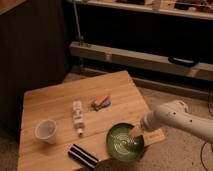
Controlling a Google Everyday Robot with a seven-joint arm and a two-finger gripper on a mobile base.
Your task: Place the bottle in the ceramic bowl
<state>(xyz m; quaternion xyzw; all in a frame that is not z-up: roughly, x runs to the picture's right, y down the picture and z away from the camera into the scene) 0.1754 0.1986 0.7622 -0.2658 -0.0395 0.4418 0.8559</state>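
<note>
The bottle [77, 117] is small, slim and clear with a pale label. It lies on its side on the wooden table [50, 100], left of centre. The ceramic bowl [121, 145] is green with pale rings inside and sits near the table's front right edge. My gripper [134, 134] comes in from the right on a white arm [175, 117] and hangs over the bowl's right rim. It is well to the right of the bottle and apart from it.
A white translucent cup [46, 131] stands at the table's front left. A small orange and blue object [101, 102] lies behind the bowl. A black striped item [82, 156] lies at the front edge. A shelf rail [140, 57] runs behind the table.
</note>
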